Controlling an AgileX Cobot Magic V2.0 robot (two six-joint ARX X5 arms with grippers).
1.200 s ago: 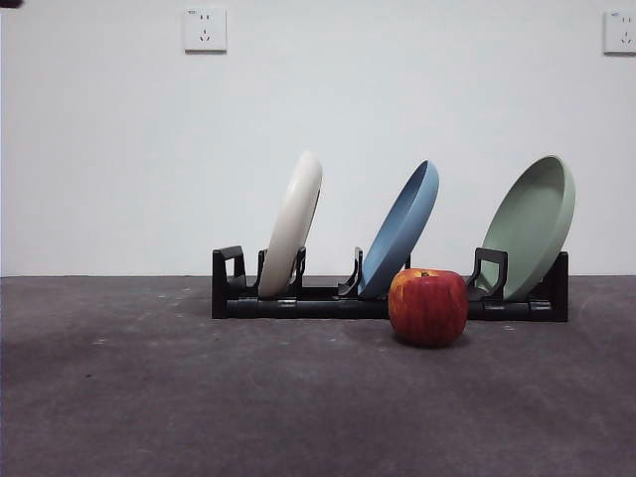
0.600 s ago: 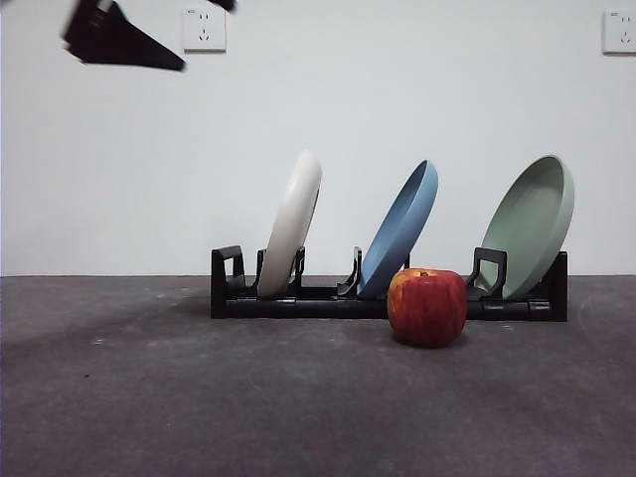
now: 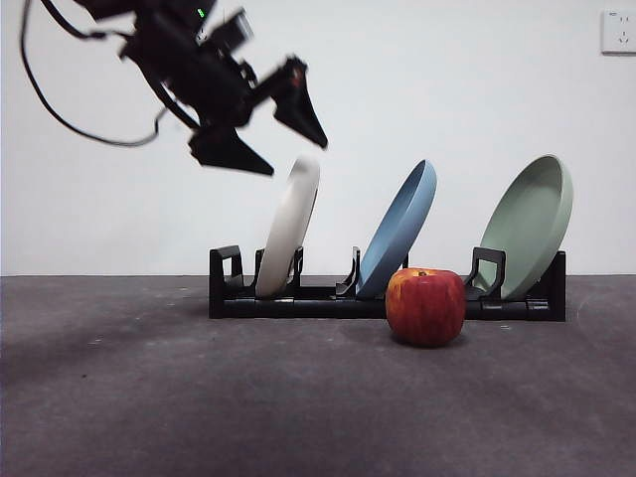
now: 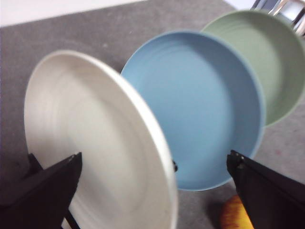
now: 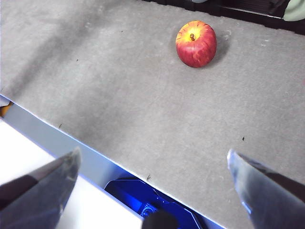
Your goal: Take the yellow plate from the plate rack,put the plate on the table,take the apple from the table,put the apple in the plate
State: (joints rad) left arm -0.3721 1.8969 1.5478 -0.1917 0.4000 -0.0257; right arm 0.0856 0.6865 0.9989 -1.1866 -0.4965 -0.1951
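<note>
The yellow plate (image 3: 288,234), pale cream, stands on edge in the leftmost used slot of the black plate rack (image 3: 318,301). My left gripper (image 3: 296,156) is open, just above the plate's top rim, one jaw to each side, not touching it. In the left wrist view the plate (image 4: 90,143) lies between the open jaws of this gripper (image 4: 155,160). The red apple (image 3: 425,306) sits on the table (image 3: 199,397) in front of the rack. My right gripper (image 5: 152,157) is open and empty, high over the table's near edge, far from the apple (image 5: 196,43).
A blue plate (image 3: 397,229) and a sage-green plate (image 3: 532,224) lean in the rack to the right of the cream one. They also show in the left wrist view, blue (image 4: 200,105) and green (image 4: 271,62). The table's front edge (image 5: 57,133) runs under the right gripper.
The left arm has come down from the top left corner to just over the cream plate's rim. The plates, rack and apple have not moved.
</note>
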